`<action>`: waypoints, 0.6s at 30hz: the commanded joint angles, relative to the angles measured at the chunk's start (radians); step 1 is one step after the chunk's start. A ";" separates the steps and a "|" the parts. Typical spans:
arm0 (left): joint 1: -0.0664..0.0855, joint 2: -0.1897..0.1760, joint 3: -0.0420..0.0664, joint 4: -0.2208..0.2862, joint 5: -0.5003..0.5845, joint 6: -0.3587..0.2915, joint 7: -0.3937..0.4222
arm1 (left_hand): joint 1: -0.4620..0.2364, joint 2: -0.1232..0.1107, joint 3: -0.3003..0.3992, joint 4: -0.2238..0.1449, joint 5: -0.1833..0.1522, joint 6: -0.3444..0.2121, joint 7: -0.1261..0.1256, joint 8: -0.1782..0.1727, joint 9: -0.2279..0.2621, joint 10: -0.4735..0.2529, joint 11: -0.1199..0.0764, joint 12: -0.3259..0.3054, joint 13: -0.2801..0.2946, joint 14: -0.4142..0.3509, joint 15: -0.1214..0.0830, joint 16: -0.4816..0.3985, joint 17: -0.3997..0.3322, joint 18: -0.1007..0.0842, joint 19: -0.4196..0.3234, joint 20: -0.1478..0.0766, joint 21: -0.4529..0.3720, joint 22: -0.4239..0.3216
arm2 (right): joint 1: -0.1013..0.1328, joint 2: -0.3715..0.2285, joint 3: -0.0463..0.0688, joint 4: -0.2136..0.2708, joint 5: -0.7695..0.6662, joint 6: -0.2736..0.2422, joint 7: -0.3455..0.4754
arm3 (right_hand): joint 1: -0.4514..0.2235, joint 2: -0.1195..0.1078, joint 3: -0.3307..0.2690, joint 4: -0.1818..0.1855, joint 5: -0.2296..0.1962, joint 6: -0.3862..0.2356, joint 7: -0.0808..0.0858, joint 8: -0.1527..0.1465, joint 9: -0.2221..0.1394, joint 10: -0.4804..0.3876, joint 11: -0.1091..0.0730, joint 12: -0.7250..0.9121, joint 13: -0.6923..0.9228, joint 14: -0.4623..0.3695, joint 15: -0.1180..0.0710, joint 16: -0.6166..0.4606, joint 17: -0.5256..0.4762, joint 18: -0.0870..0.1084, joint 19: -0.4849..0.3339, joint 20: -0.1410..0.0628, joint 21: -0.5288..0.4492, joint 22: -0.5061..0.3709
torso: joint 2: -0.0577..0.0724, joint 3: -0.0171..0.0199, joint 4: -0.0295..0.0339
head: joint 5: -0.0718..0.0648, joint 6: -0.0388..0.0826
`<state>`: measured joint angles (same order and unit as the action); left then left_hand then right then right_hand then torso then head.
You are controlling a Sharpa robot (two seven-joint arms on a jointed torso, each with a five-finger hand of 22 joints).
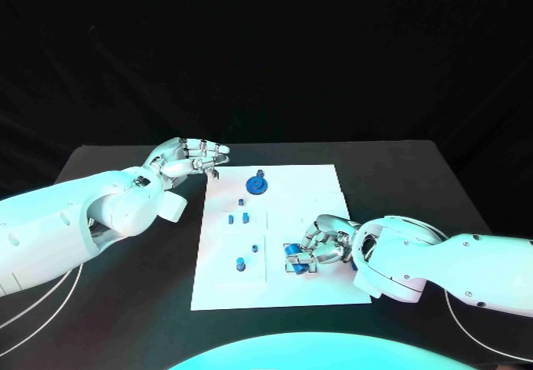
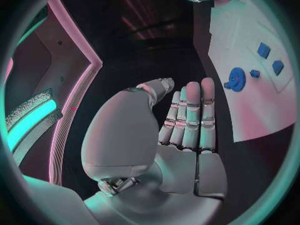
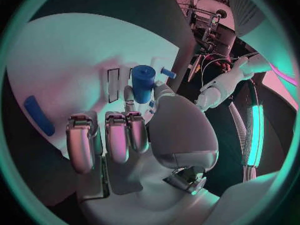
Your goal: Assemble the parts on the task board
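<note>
The white task board (image 1: pixel 291 291) lies in the middle of the black table. My right hand (image 1: pixel 320 245) hovers over the board's right side and pinches a blue cylinder part (image 3: pixel 143 82) between thumb and finger; from the head view it is a blue piece (image 1: pixel 296 260) under the fingers. A blue gear (image 1: pixel 256 185) sits near the board's far end, with small blue parts (image 1: pixel 239 219) and a peg (image 1: pixel 240 266) down the left half. My left hand (image 1: pixel 189 159) hovers off the board's far left corner, fingers stretched out, holding nothing.
In the left wrist view the gear (image 2: pixel 235 78), a small peg (image 2: pixel 254 73) and two blue square parts (image 2: pixel 263 50) lie on the board beyond my left hand (image 2: pixel 184 130). A long blue piece (image 3: pixel 39 116) lies at the board's edge beside my right hand (image 3: pixel 134 135).
</note>
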<state>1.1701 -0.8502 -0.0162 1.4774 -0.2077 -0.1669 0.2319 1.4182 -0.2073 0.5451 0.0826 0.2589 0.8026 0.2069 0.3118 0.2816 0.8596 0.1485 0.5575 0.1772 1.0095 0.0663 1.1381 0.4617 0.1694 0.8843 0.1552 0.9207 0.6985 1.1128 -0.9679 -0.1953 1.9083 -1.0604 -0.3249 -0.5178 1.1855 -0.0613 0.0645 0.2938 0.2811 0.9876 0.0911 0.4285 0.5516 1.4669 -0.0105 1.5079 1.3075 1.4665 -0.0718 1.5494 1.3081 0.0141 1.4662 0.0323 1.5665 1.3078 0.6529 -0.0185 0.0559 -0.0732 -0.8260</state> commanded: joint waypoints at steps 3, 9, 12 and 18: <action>0.000 0.000 0.001 0.003 0.006 0.015 0.004 | -0.003 0.004 -0.005 0.002 0.001 -0.006 0.011 0.006 -0.002 -0.009 0.000 0.004 -0.001 -0.003 0.003 -0.005 -0.001 0.015 0.002 0.007 -0.006 -0.001 | -0.004 0.007 0.000 -0.008 -0.054 0.011 -0.017 | -0.014 -0.020 -0.013 -0.001 -0.002 0.036 -0.034 0.002 0.007 0.071 -0.007 -0.008 0.216 0.094 -0.009 0.004 0.213 -0.014 0.105 -0.007 0.004 0.263 | 0.000 0.0009 -0.0007 | 0.000 0.001; 0.000 -0.001 0.001 0.004 0.006 0.016 0.003 | -0.004 0.004 -0.005 0.003 0.001 -0.006 0.011 0.006 -0.002 -0.010 0.000 0.004 -0.002 -0.004 0.004 -0.005 -0.001 0.015 0.002 0.007 -0.006 -0.002 | -0.005 0.015 0.000 -0.015 -0.083 0.001 -0.023 | -0.042 -0.023 -0.023 -0.001 -0.010 0.038 -0.036 0.006 0.012 0.068 -0.008 -0.015 0.211 0.094 -0.010 0.004 0.214 -0.014 0.105 -0.007 0.004 0.263 | 0.001 0.0016 -0.0004 | 0.001 0.003; 0.000 -0.001 0.001 0.003 0.006 0.016 0.002 | -0.004 0.004 -0.005 0.003 0.001 -0.006 0.011 0.006 -0.002 -0.010 0.000 0.004 -0.002 -0.004 0.004 -0.005 -0.001 0.015 0.002 0.007 -0.006 -0.002 | -0.005 0.018 0.000 -0.017 -0.092 0.002 -0.025 | -0.051 -0.025 -0.027 -0.001 -0.012 0.038 -0.036 0.008 0.014 0.068 -0.008 -0.016 0.211 0.094 -0.010 0.004 0.213 -0.014 0.105 -0.007 0.004 0.263 | 0.000 0.0009 -0.0009 | 0.000 0.003; 0.000 -0.002 0.001 0.004 0.006 0.016 0.002 | -0.004 0.004 -0.005 0.003 0.001 -0.006 0.011 0.006 -0.002 -0.010 0.000 0.004 -0.002 -0.004 0.004 -0.005 -0.001 0.015 0.002 0.007 -0.006 -0.002 | -0.005 0.021 0.000 -0.022 -0.111 0.001 -0.027 | -0.119 -0.028 -0.091 0.000 -0.069 0.034 -0.038 0.018 0.032 0.066 -0.010 -0.022 0.208 0.094 -0.011 0.002 0.211 -0.014 0.105 -0.009 0.004 0.263 | 0.000 0.0012 0.0000 | 0.000 0.004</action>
<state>1.1701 -0.8523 -0.0162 1.4780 -0.2076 -0.1661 0.2296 1.4182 -0.2073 0.5451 0.0826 0.2589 0.8026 0.2069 0.3118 0.2817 0.8596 0.1485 0.5575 0.1768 1.0095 0.0663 1.1381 0.4615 0.1694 0.8843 0.1552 0.9207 0.6980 1.1090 -0.9483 -0.1952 1.8862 -1.1341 -0.3279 -0.5404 1.0803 -0.0875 -0.0184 0.2926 0.2248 1.0287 0.0512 0.4440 0.5825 1.4630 -0.0145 1.4898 1.3075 1.4664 -0.0792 1.5494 1.3078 0.0141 1.4662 0.0323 1.5665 1.3075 0.6529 -0.0174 0.0553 -0.0733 -0.8230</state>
